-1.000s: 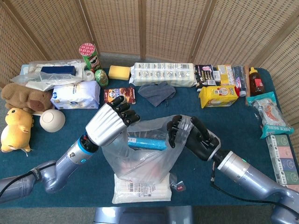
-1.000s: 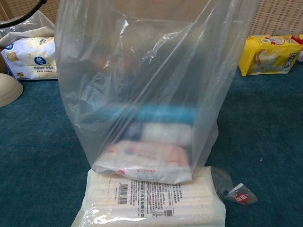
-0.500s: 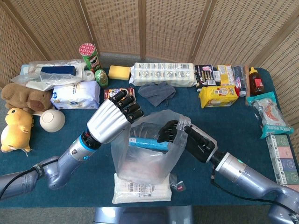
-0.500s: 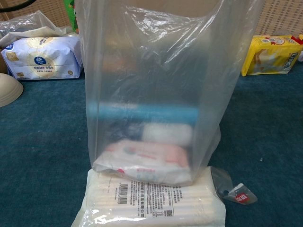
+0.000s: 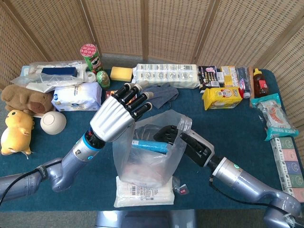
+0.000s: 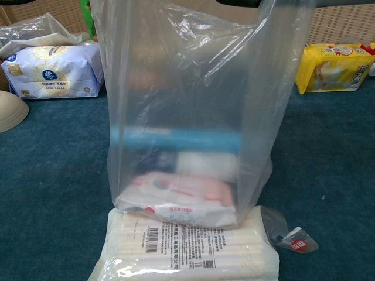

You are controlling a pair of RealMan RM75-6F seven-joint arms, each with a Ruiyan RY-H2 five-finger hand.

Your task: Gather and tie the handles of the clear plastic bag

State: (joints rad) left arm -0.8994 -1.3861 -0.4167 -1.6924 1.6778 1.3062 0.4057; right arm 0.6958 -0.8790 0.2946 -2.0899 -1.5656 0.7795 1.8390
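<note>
Your clear plastic bag [image 5: 149, 154] stands upright mid-counter [image 5: 237, 128], its base resting on a flat white packet [image 5: 142, 194]. Your left hand [image 5: 116, 116] hovers over the bag's left rim, fingers [image 5: 137, 97] extended and apart, holding nothing. Your right hand [image 5: 187, 142] reaches into the bag's right rim; you cannot tell whether its fingers clamp the plastic.

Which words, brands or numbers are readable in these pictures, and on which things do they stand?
None reads clearly.
White pack under the bag: barcode and small print, too small.
Blue-white pack: round logo and print, blurred.
Yellow pack: print blurred.
Green can: label too small.
</note>
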